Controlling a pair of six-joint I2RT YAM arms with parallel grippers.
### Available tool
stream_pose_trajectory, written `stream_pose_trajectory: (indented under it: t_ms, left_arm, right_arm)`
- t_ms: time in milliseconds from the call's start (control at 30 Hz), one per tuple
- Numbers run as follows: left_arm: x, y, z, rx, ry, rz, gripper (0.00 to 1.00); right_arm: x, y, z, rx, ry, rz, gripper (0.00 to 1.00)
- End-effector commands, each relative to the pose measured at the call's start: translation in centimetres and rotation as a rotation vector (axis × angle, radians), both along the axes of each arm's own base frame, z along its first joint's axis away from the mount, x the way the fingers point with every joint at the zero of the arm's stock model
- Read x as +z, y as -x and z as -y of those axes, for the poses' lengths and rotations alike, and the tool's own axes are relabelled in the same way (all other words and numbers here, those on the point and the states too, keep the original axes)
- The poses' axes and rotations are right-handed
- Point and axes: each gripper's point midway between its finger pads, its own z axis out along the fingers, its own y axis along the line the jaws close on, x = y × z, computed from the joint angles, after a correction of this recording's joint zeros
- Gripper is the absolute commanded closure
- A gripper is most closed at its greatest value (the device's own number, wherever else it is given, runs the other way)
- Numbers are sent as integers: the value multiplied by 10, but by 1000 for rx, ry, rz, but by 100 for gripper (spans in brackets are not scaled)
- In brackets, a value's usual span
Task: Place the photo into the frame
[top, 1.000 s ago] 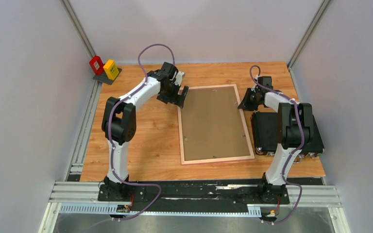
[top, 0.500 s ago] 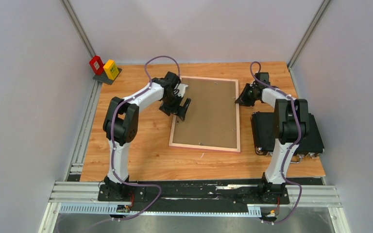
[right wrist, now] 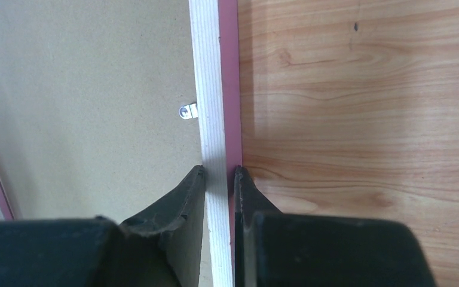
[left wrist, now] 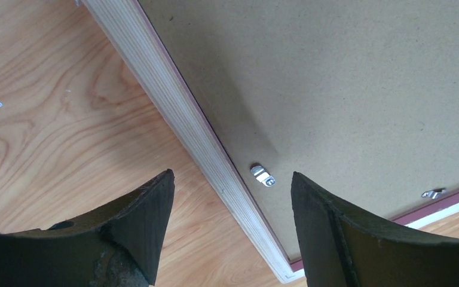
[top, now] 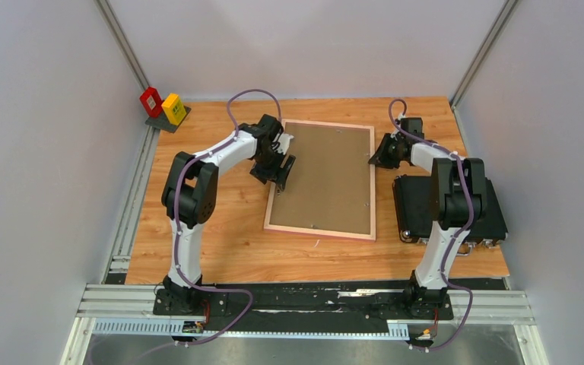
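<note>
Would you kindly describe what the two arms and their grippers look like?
The left arm and right arm have white links and black joint housings. A purple cable loops along each. The left gripper and right gripper are black, with wedge-shaped fingers.

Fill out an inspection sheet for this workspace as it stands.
Surface: wood-grain table.
Job's things: frame lying back up, brown backing board in it, metal tab by the rail; photo: nothing seen.
Clutter: black case under the right arm; red block and yellow block at the far-left corner.
Grippers: left pincer open over the frame's left rail; right pincer shut on its right rail.
Cables: purple cable looping over each arm.
Surroundings: pale walls.
</note>
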Motion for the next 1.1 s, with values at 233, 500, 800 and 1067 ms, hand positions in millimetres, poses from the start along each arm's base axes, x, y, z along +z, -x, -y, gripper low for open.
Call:
stream_pose_trajectory:
  t_ms: [233,500,800,1067]
  left_arm:
    - [-5,-2,0,21,-14,19,29]
    - [-16,3,0,21,-21,-7,33]
    - [-22,3,3,24,-16,-19,37]
    - [-28,0,5,44,-23,-34,41]
  right_arm:
    - [6,7,7,28,61,45,100]
    - [6,5,8,27,59,46,100]
    - [6,6,6,34,51,44,100]
    - [5,7,5,37,45,42,100]
